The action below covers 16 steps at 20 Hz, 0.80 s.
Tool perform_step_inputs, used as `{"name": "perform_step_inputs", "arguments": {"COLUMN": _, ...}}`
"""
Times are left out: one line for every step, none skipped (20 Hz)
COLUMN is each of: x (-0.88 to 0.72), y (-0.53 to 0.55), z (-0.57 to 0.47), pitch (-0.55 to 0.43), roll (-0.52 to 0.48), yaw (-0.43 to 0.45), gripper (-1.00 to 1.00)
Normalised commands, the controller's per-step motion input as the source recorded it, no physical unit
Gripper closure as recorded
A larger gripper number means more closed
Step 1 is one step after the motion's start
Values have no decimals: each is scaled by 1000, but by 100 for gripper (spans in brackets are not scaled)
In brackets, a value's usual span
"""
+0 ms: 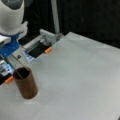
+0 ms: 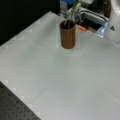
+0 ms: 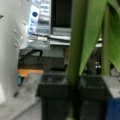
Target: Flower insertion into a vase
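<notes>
Vase: plain brown, wood-like, straight-sided cylinder cup, dark inside, no handle. Stands upright on the flat grey table. Sits toward 8 o'clock in a front view and toward 12 o'clock in a front view, near the table's edge in both.

Flower stem: thin, green, tilted, lower end inside the vase mouth, upper part rising toward 11 o'clock to the arm. Appears in a front view as green stem and leaves rising from the cup mouth. Fills the wrist view as a thick green stalk with a broad green leaf at 1 o'clock.

Gripper: two dark fingers, pressed against the stem from both sides, clamped on it. Located just above the vase, toward 10 o'clock of it in a front view, below the white and blue wrist housing.

Beyond the table edge: orange clamp tab at 11 o'clock, a second orange tab just beside the vase at 9 o'clock, grey metal frame rail, dark background.
</notes>
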Motion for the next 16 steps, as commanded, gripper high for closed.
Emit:
{"name": "perform_step_inputs", "arguments": {"x": 91, "y": -237, "z": 108, "pitch": 347, "roll": -103, "yaw": -154, "gripper": 100}}
{"name": "perform_step_inputs", "arguments": {"x": 90, "y": -231, "z": 110, "pitch": 340, "roll": -100, "yaw": -141, "gripper": 100}}
{"name": "perform_step_inputs", "arguments": {"x": 98, "y": -213, "z": 112, "pitch": 372, "roll": -114, "yaw": -138, "gripper": 100}}
{"name": "perform_step_inputs", "arguments": {"x": 110, "y": -196, "z": 112, "pitch": 365, "roll": -112, "yaw": -130, "gripper": 100}}
{"name": "perform_step_inputs", "arguments": {"x": 129, "y": -169, "z": 96, "pitch": 406, "roll": -153, "yaw": -137, "gripper": 100}}
{"name": "perform_step_inputs", "arguments": {"x": 152, "y": -139, "z": 73, "pitch": 429, "roll": -186, "yaw": -133, "gripper": 100}}
{"name": "perform_step_inputs", "arguments": {"x": 174, "y": -121, "z": 56, "pitch": 418, "roll": -190, "yaw": -129, "gripper": 100}}
{"name": "perform_step_inputs", "arguments": {"x": 201, "y": -106, "z": 38, "pitch": 447, "roll": -225, "yaw": -106, "gripper": 100}}
{"name": "perform_step_inputs", "arguments": {"x": 232, "y": -96, "z": 22, "pitch": 438, "roll": -217, "yaw": -88, "gripper": 100}}
{"name": "perform_step_inputs", "arguments": {"x": 260, "y": -92, "z": 11, "pitch": 431, "roll": -205, "yaw": -74, "gripper": 100}}
{"name": "perform_step_inputs", "arguments": {"x": 291, "y": -89, "z": 4, "pitch": 419, "roll": -185, "yaw": -56, "gripper": 100}}
{"name": "perform_step_inputs", "arguments": {"x": 316, "y": -87, "z": -1, "pitch": 413, "roll": -175, "yaw": -36, "gripper": 100}}
{"name": "perform_step_inputs", "arguments": {"x": 342, "y": -87, "z": -6, "pitch": 411, "roll": -169, "yaw": -20, "gripper": 100}}
{"name": "perform_step_inputs", "arguments": {"x": 360, "y": -83, "z": -14, "pitch": 408, "roll": -165, "yaw": -13, "gripper": 100}}
{"name": "perform_step_inputs", "arguments": {"x": 378, "y": -79, "z": -26, "pitch": 399, "roll": -150, "yaw": -16, "gripper": 100}}
{"name": "perform_step_inputs", "arguments": {"x": 391, "y": -75, "z": -42, "pitch": 378, "roll": -131, "yaw": -29, "gripper": 100}}
